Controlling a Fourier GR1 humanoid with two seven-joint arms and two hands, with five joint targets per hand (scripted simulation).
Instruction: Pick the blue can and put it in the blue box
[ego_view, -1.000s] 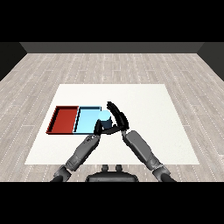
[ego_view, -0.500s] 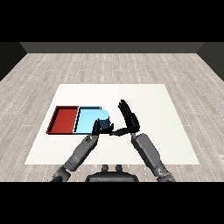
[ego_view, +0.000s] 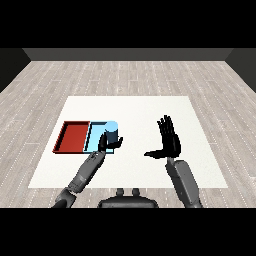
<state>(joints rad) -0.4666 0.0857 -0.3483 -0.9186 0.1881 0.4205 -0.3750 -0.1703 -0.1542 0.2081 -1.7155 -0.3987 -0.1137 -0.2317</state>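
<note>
One blue can (ego_view: 111, 131) is held upright over the right edge of the blue tray (ego_view: 96, 137), left of frame centre. My left hand (ego_view: 105, 144), just below it, curls around it. My right hand (ego_view: 169, 142) hangs spread, well apart. Nothing lies in the red tray (ego_view: 73, 137).

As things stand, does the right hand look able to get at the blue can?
Probably not directly. The right hand is open and well to the right of the blue can, which is held up over the light blue tray with the left hand curled round its near side.
</note>
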